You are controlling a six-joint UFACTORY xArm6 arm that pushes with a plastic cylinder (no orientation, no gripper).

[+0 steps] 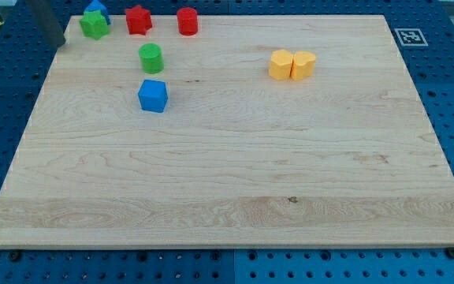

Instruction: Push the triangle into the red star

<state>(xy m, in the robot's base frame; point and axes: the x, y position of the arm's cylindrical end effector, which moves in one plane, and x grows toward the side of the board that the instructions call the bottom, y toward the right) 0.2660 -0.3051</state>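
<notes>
Wooden board (235, 181) carries all blocks.

Blue triangle (97, 8) at upper left edge, touching green star (94, 25) below it.

Red star (138, 20) just right of them; red cylinder (187, 20) further right.

Green cylinder (150, 57), blue cube (153, 95) lower.

Two yellow blocks (292, 65) touching, upper right.

Rod blurred at upper left; my tip (61, 43) near green star, left of it. No pincer visible on this arm.

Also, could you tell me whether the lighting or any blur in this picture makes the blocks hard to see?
Camera view: lighting is even and soft, no glare on the wooden board; blocks cast only faint shadows; the two yellow blocks are sharp; the rod at the view's top left is a dark smear, so my tip is only roughly placed, left of the green block beside the blue triangle and red star.
</notes>
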